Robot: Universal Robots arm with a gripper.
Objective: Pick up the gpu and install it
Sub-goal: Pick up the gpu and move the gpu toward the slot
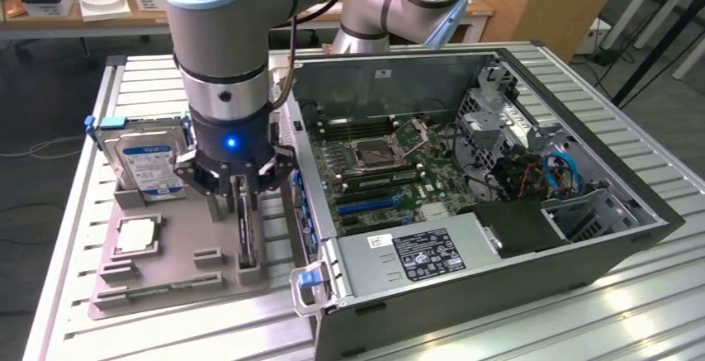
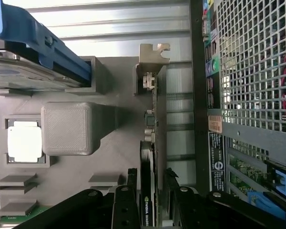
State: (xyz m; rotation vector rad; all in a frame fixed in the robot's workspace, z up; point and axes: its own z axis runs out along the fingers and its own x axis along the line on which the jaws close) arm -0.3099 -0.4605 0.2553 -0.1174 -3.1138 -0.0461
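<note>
Gpu (image 1: 246,241) is the thing we want, and we see it standing on its thin edge in a slot of the grey tray (image 1: 165,282), not yet lifted. Biggest of all is the computer case (image 1: 496,295), lying on its side at 3 o'clock from the tray in the exterior view, with its lid off. We think it lies that way so the green board (image 1: 380,171) inside faces up and a card can go in from above. The tray sits just beside the case, maybe to keep the trip short. On it the hard drive (image 1: 149,163) stands at 10 o'clock from the gpu. The gripper (image 1: 243,200) hangs straight down over the gpu's top edge, well apart from its silver bracket (image 2: 152,59). We cannot tell if it is squeezing the card or not. Standing up like that, the card shows two flat sides to grab, we guess. Smallest is the square silver chip (image 1: 134,235), flat in its pocket at 9 o'clock from the gpu.
</note>
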